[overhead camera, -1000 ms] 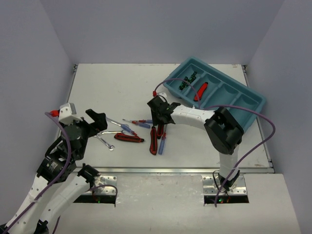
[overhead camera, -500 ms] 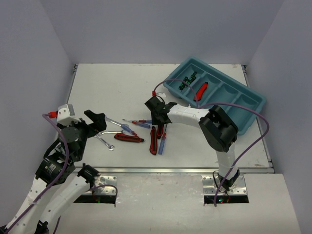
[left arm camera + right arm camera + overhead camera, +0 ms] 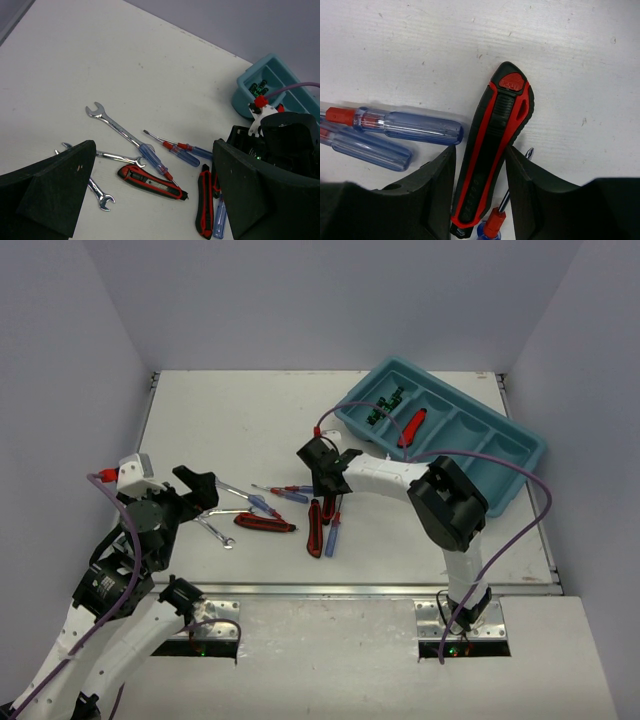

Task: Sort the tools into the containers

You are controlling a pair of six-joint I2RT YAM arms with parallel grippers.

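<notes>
My right gripper (image 3: 325, 478) is low over the tools in the middle of the table. In the right wrist view its open jaws (image 3: 480, 190) straddle a red-and-black utility knife (image 3: 492, 150), with narrow gaps on both sides. My left gripper (image 3: 197, 490) is open and empty, above the silver wrenches (image 3: 112, 125). Between its fingers (image 3: 50, 190) I see another utility knife (image 3: 152, 181) and blue-and-red screwdrivers (image 3: 187, 152). The teal tray (image 3: 500, 475) at the back right holds green-and-black screwdrivers (image 3: 385, 405) in its first compartment and a red knife (image 3: 411, 427) in its second.
On the table also lie a third utility knife (image 3: 315, 528), a blue screwdriver (image 3: 332, 533) beside it, two blue screwdrivers (image 3: 405, 125) left of the right jaws, and a small wrench (image 3: 215, 532). Purple cables loop over the right arm (image 3: 450, 505). Walls enclose the table.
My right gripper has shifted slightly left over the knife. My left gripper has stayed where it was. The tools have not moved.
</notes>
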